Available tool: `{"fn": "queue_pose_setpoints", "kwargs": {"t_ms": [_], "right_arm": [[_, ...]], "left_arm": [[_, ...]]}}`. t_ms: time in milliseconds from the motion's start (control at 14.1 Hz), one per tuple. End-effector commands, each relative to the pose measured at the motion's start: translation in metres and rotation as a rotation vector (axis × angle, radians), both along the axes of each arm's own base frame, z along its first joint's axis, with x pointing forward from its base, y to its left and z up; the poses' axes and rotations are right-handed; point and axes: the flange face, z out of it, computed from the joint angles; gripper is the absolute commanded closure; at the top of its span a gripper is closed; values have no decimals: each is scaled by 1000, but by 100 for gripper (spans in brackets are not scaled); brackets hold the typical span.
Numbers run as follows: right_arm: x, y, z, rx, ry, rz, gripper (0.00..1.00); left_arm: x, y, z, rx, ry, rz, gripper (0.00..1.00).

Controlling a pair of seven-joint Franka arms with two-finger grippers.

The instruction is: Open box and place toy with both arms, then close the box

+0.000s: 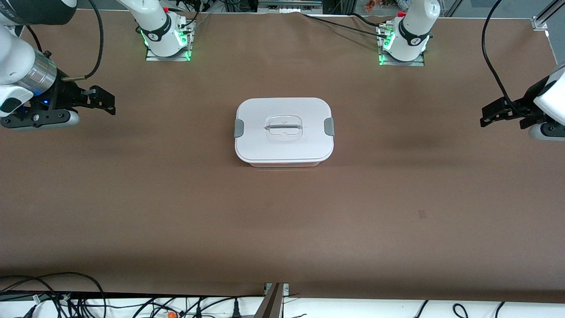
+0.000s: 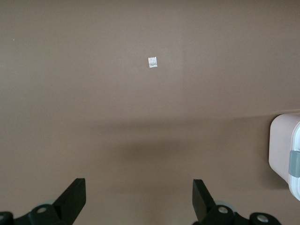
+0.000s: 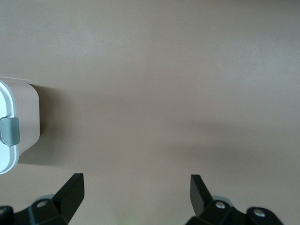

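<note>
The box (image 1: 284,131) sits shut at the middle of the brown table, its white lid on, a grey clip (image 1: 239,127) at each short end and a clear handle (image 1: 283,127) on top. My right gripper (image 1: 106,102) hovers open over the table at the right arm's end, pointing almost straight down. My left gripper (image 1: 487,115) hovers open over the left arm's end. Each wrist view catches one end of the box (image 2: 286,152) (image 3: 16,131) with its clip, and open gripper fingers (image 2: 75,192) (image 3: 72,190) with nothing between them. The toy is out of view.
Both arm bases (image 1: 167,37) (image 1: 404,42) stand along the table's edge farthest from the front camera. A small white scrap (image 2: 152,62) lies on the cloth in the left wrist view. Cables (image 1: 53,300) hang below the table's near edge.
</note>
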Motion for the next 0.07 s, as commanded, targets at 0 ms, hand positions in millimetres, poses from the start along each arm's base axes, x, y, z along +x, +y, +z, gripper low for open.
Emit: {"fn": "queue_pose_setpoints", "kwargs": {"t_ms": [0], "right_arm": [[0, -3, 5, 2, -12, 1, 0]], "left_arm": [[-1, -2, 2, -9, -5, 7, 0]]}}
